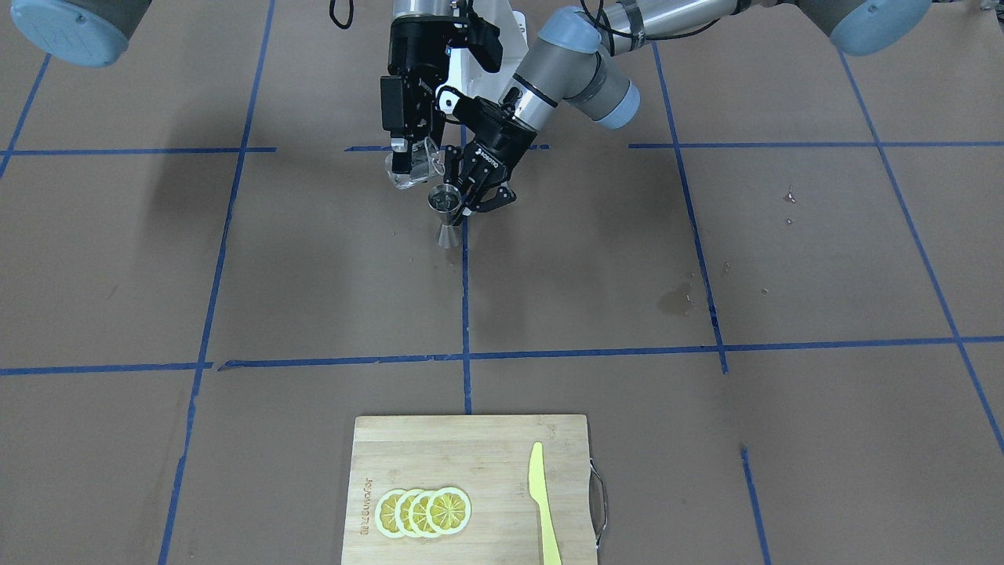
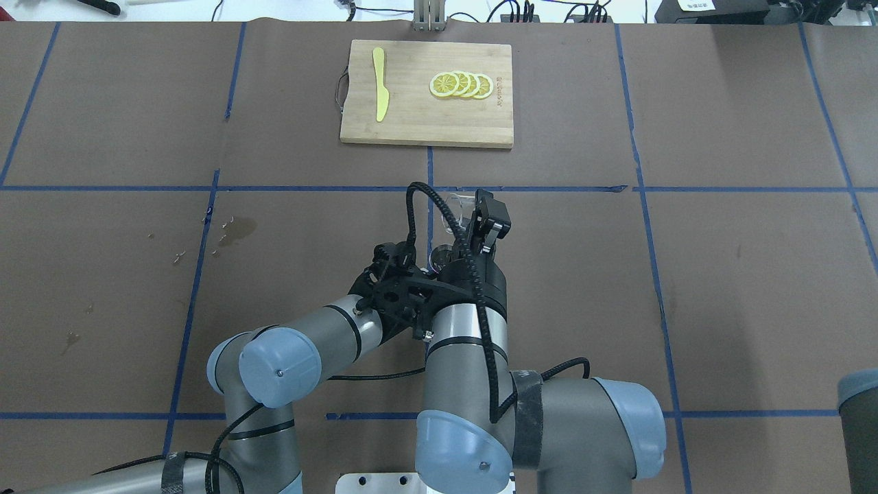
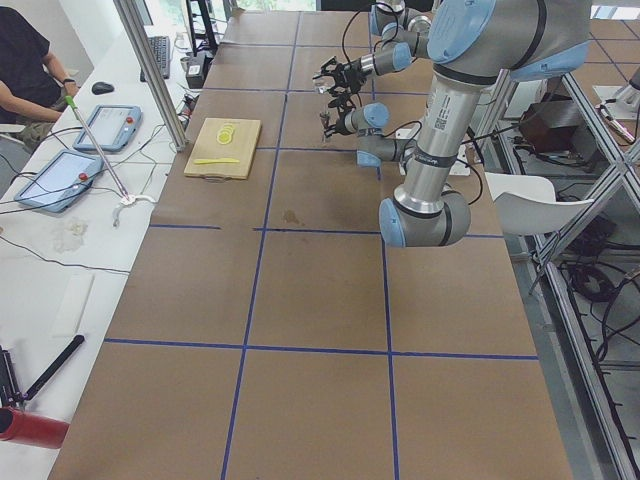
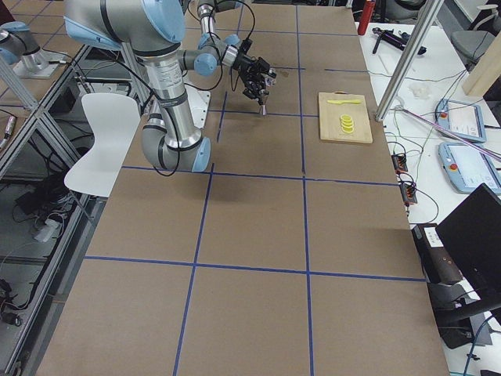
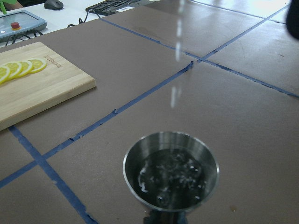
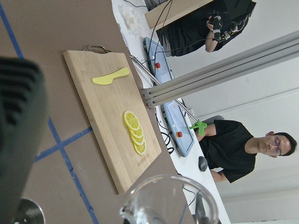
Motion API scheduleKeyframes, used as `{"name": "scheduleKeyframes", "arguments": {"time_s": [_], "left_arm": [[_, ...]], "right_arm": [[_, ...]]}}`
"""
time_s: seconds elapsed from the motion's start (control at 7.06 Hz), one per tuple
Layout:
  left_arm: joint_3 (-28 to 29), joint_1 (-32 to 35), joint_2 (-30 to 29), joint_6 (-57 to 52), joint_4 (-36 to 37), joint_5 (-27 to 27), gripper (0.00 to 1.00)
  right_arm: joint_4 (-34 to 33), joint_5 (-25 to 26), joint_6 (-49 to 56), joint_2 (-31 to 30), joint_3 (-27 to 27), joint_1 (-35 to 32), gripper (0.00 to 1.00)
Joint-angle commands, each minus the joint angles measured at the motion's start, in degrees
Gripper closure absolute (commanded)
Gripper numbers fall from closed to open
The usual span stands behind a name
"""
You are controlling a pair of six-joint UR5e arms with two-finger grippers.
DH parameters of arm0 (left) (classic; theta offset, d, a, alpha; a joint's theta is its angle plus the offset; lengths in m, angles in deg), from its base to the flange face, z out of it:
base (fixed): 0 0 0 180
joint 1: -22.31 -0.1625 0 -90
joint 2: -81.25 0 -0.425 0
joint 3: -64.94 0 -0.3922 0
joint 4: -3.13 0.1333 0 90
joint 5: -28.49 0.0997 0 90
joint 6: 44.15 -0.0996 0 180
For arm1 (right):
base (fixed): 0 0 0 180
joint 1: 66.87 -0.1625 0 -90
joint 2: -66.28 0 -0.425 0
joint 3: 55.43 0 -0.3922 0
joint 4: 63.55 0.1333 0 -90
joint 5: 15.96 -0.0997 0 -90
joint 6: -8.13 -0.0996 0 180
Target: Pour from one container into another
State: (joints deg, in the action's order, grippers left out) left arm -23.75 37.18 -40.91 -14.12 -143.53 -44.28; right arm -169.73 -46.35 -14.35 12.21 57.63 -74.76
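My right gripper (image 1: 408,161) is shut on the small clear glass (image 1: 413,166) and holds it tipped, mouth down toward the steel jigger (image 1: 445,205). The jigger is held upright above the brown table at the blue tape line, with my left gripper (image 1: 467,202) shut on it from the side. In the left wrist view the jigger (image 5: 170,173) holds rippling liquid and a thin stream (image 5: 176,56) falls into it. The right wrist view shows the glass rim (image 6: 170,201) and one dark finger (image 6: 18,140). From overhead the glass (image 2: 454,206) sits just beyond the jigger (image 2: 442,255).
A wooden cutting board (image 1: 471,459) lies at the operators' edge with several lemon slices (image 1: 423,512) and a yellow knife (image 1: 543,502) on it. A wet stain (image 1: 676,298) marks the paper toward my left. Operators sit past the far edge (image 6: 252,144).
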Motion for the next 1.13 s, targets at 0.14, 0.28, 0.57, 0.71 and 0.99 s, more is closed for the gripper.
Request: {"name": "scheduleKeyframes", "arguments": {"time_s": [0.14, 0.28, 0.57, 0.71, 0.99], "left_arm": [[-0.96, 0.16, 0.52, 0.11, -0.03, 0.09, 1.0], [-1.48, 0.42, 0.7, 0.2, 0.06, 0.09, 1.0], [-2.88, 0.43, 3.66, 4.31, 0.15, 4.1, 1.0], [-4.89, 0.69, 4.73, 4.51, 0.15, 6.65, 1.0], [-7.54, 0.95, 10.69, 9.23, -0.38, 10.35, 1.0]], "right_arm": [[8.43, -2.03, -22.93, -4.88, 1.36, -0.37, 1.0], [12.8, -2.31, -31.92, -6.38, 2.51, -0.45, 1.0], [24.82, -3.19, -43.97, -13.12, 3.48, -0.54, 1.0], [31.75, -3.19, -47.62, -16.81, 3.57, -0.46, 1.0], [42.14, -3.1, -48.27, -25.77, 3.92, -0.54, 1.0]]}}
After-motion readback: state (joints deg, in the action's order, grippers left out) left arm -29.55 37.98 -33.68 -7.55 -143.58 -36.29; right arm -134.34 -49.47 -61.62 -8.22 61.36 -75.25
